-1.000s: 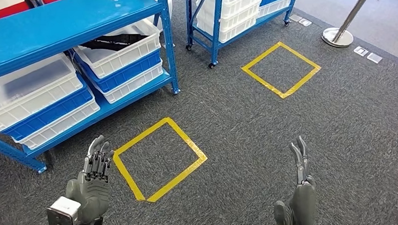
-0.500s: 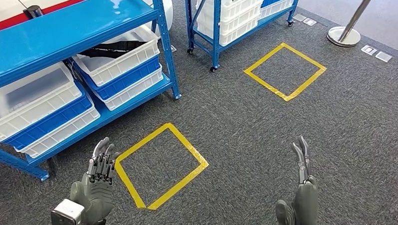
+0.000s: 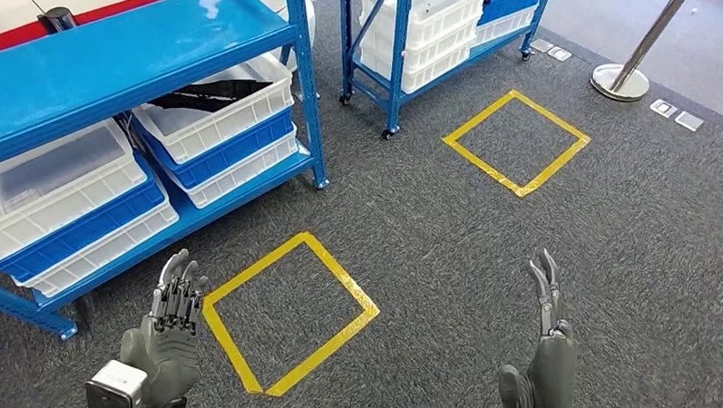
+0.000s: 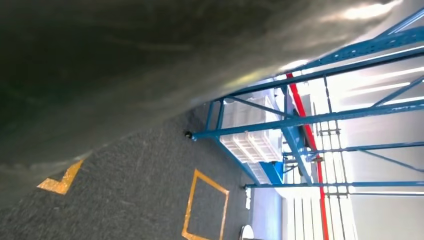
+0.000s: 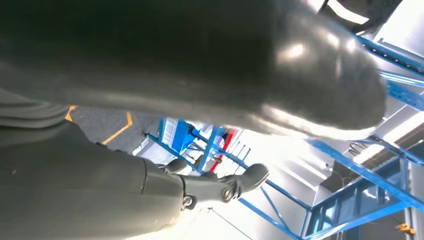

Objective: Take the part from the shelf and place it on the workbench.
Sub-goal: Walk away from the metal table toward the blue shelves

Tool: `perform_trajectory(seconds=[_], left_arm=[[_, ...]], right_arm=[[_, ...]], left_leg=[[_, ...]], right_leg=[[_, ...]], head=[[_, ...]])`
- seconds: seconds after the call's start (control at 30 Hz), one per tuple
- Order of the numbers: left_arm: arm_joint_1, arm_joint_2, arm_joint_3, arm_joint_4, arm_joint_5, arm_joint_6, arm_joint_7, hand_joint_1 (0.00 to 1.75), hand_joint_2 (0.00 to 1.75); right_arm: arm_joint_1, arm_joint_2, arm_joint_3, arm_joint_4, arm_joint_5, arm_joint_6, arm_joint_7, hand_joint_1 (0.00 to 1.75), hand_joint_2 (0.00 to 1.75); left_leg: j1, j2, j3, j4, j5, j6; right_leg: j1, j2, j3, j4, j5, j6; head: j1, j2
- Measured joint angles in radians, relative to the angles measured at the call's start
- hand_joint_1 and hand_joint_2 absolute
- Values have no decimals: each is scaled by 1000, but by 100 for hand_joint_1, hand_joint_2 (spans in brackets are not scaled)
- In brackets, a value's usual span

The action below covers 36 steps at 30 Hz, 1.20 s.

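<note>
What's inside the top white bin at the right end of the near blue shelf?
The white bin holds a black part lying across it; the shelf board above covers its back half.

No readable text, label, brand, number or sign appears anywhere in these views.
</note>
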Motion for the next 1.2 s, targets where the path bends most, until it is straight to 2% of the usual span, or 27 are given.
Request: perform_trajectory(seconds=[0.07, 0.1, 0.13, 0.17, 0.23, 0.27, 0.33, 0.4, 0.47, 0.53, 0.6, 0.63, 0.67, 0.7, 0.77, 0.8, 0.83, 0.87, 0.97, 1.0, 1.03, 1.07, 1.13, 1.17, 1.2], left_arm=[[0, -1, 0, 0, 0, 0, 0, 0, 0], [0, -1, 0, 0, 0, 0, 0, 0, 0], [0, -1, 0, 0, 0, 0, 0, 0, 0], [0, -1, 0, 0, 0, 0, 0, 0, 0], [0, -1, 0, 0, 0, 0, 0, 0, 0], [0, -1, 0, 1, 0, 0, 0, 0, 0], [0, -1, 0, 1, 0, 0, 0, 0, 0], [0, 0, 0, 1, 0, 0, 1, 0, 0], [-1, 0, 0, 0, -1, -2, 0, 0, 0], [-2, 0, -1, 0, -2, -3, 0, 0, 0], [-3, 2, -1, 1, -4, -2, 0, 0, 0], [-3, 3, -1, 2, -6, -2, 0, 0, 0], [-3, 3, -2, 4, -9, -2, 0, 0, 0], [-3, 4, -4, 4, -11, -2, 0, 0, 0], [-3, 4, -10, 5, -13, -2, 0, 0, 0], [-4, 5, -13, 6, -14, -1, 1, 0, 0], [-6, 5, -17, 7, -14, -1, 1, 0, 0], [-8, 5, -21, 8, -15, 0, 1, 0, 0], [-11, 5, -28, 9, -17, 5, 1, 0, 0], [-13, 5, -31, 9, -18, 7, 1, 0, 0], [-15, 5, -34, 9, -20, 8, 0, 0, 0], [-16, 5, -37, 9, -22, 8, 0, 0, 0], [-18, 5, -42, 10, -25, 10, 0, 0, 0], [-18, 5, -43, 11, -26, 10, 0, 0, 0], [-18, 5, -44, 11, -27, 10, 0, 0, 0]], right_arm=[[1, 0, 0, 0, -1, 0, 0, 0, 0], [1, 0, 0, 1, -1, 0, 0, 0, 0], [1, 0, 0, 1, -1, 0, 0, 0, 0], [1, 0, 0, 1, -1, 0, 0, 0, 0], [1, 0, 0, 1, -1, 0, 0, 0, 0], [1, 0, 0, 1, -1, 0, 0, 0, 0], [1, 0, 0, 1, -1, 0, 0, 0, 0], [1, 0, 0, 1, -1, 0, 0, 0, 0], [1, 0, 0, 1, -1, 0, 0, 0, 0], [1, 1, 0, 1, -1, 0, -1, 0, 0], [1, 3, 0, 2, -2, 0, -5, 0, 0], [2, 3, -1, 3, -3, 0, -7, 0, 0], [4, 4, -2, 4, -3, 0, -9, 0, 0], [7, 4, -3, 5, -4, 0, -10, 0, 0], [15, 6, -7, 5, -4, 0, -14, 0, 0], [19, 7, -9, 5, -4, 0, -15, 0, 0], [22, 8, -12, 4, -4, 0, -17, 0, 0], [26, 8, -14, 3, -3, 0, -18, 0, 0], [36, 11, -24, 0, -3, 0, -23, 0, 0], [36, 12, -27, -2, -2, 0, -25, 0, 0], [37, 13, -29, -4, -2, 0, -28, 0, 0], [38, 13, -32, -5, -2, 0, -30, 0, 0], [44, 13, -36, -5, -2, 0, -32, 0, 0], [46, 13, -38, -5, -2, 0, -33, 0, 0], [47, 14, -40, -5, -2, 0, -33, 0, 0]], left_leg=[[-1, -1, 6, -1, -8, 8], [-1, -2, 10, -1, -13, 9], [-1, -3, 15, -1, -19, 9], [-1, -5, 23, 0, -25, 8], [-1, -8, 39, -1, -37, 4], [-2, -9, 46, 0, -44, 0], [-8, -11, 55, 1, -57, -10], [-11, -12, 60, -4, -64, -18], [-8, -10, 65, 1, -74, -28], [-6, -4, 36, 73, -110, -39], [-4, 0, -41, 205, -158, -46], [-3, 0, -78, 255, -166, -48], [-2, 1, -102, 276, -155, -49], [0, 3, -107, 259, -124, -50], [2, 18, -69, 142, -32, -48], [0, 27, -45, 83, -3, -47], [-3, 34, -29, 44, 10, -43], [-6, 37, -23, 28, 9, -39], [-10, 18, -20, 18, 4, -20], [-8, 11, -15, 13, 4, -12], [-5, 6, -9, 8, 3, -6], [-3, 1, -5, 6, 2, -1], [-3, -11, -3, 6, -3, 6], [-3, -18, -1, 6, -6, 8], [-3, -26, 3, 6, -10, 8]], right_leg=[[1, 0, -92, 139, -40, -3], [1, 0, -129, 182, -44, 1], [0, 0, -149, 189, -30, 9], [0, 0, -150, 164, -5, 18], [-2, -1, -116, 59, 59, 34], [-1, -2, -94, 2, 88, 36], [2, -3, -58, -78, 127, 26], [5, -4, -50, -90, 129, 9], [-1, -4, -41, -95, 124, -4], [-8, -8, -25, -101, 116, -18], [-7, -12, -11, -102, 106, -30], [-7, -13, -5, -102, 100, -32], [-7, -14, 2, -102, 94, -33], [-8, -14, 12, -102, 88, -31], [-8, -16, 32, -102, 72, -24], [-5, -18, 41, -101, 64, -19], [-3, -20, 47, -102, 57, -13], [0, -23, 50, -103, 53, -8], [0, -35, 60, -107, 46, 7], [0, -34, 53, -89, 37, 10], [1, -28, 33, -51, 21, 10], [0, -21, -3, 11, 0, 7], [1, -11, -98, 156, -40, 2], [1, -9, -134, 198, -43, 5], [1, -8, -151, 202, -29, 11]], head=[[3, 0], [3, 0], [3, 0], [4, 0], [4, 0], [5, 0], [5, 0], [5, 0], [4, 0], [0, 0], [-2, 0], [-2, 0], [-2, 0], [-2, 0], [-2, 0], [-2, 0], [-3, 0], [-3, 0], [-2, 0], [-1, 0], [1, 0], [3, 0], [7, 0], [7, 0], [7, 0]])
